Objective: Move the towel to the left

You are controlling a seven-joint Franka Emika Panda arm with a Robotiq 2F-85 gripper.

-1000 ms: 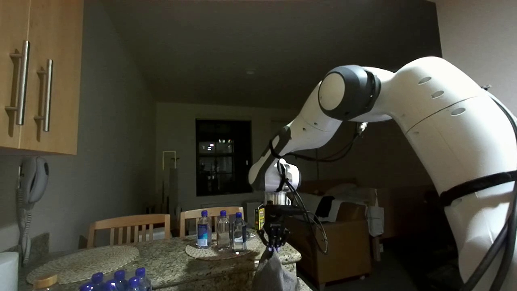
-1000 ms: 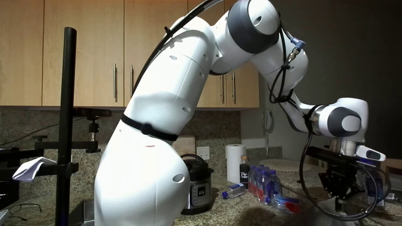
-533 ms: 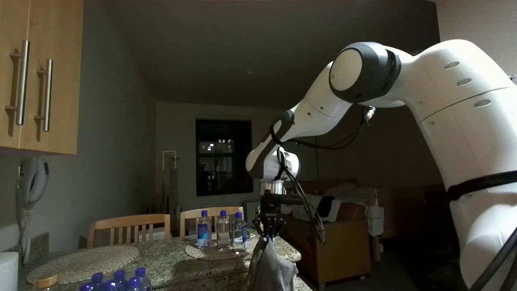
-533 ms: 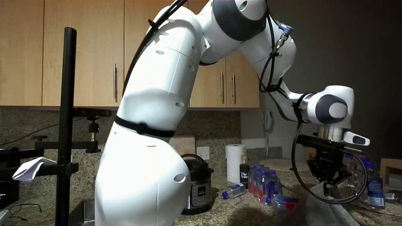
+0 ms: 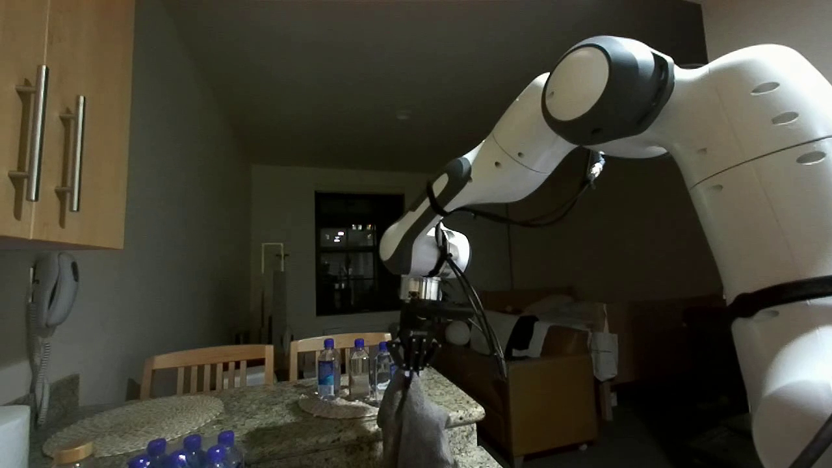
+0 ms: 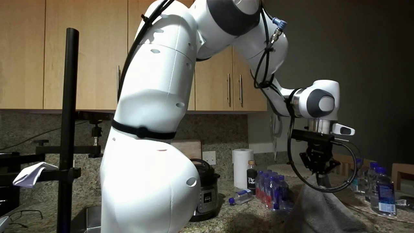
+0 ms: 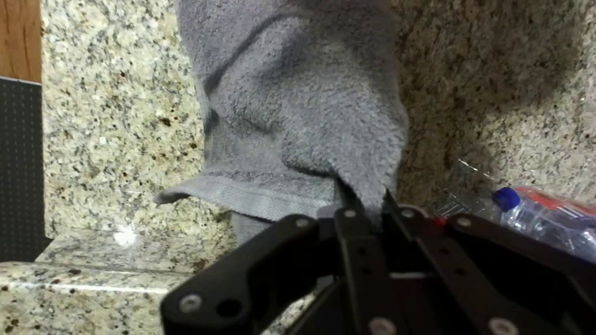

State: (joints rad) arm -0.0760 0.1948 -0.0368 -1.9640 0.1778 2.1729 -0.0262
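The grey towel [image 7: 302,107] hangs below my gripper in both exterior views, bunched to a peak at its top [image 5: 416,426] [image 6: 323,210]. My gripper [image 7: 365,204] is shut on that peak, with the cloth pinched between its black fingertips. In the exterior views the gripper [image 5: 409,372] [image 6: 320,181] points straight down above the granite counter. In the wrist view the towel spreads away from the jaws over the counter, with a woven hem toward the left. The towel's lower end is cut off in both exterior views.
Several bottles stand on a woven mat [image 5: 338,408] behind the gripper. A pack of bottles [image 6: 270,191], a lying bottle [image 6: 242,196], a paper towel roll [image 6: 243,168] and a cooker [image 6: 207,194] are on the counter. A blue-capped bottle [image 7: 554,218] lies right of the jaws.
My gripper has risen and moved left in both exterior views, drawing the towel up and along with it. The gripper has stayed shut on the cloth.
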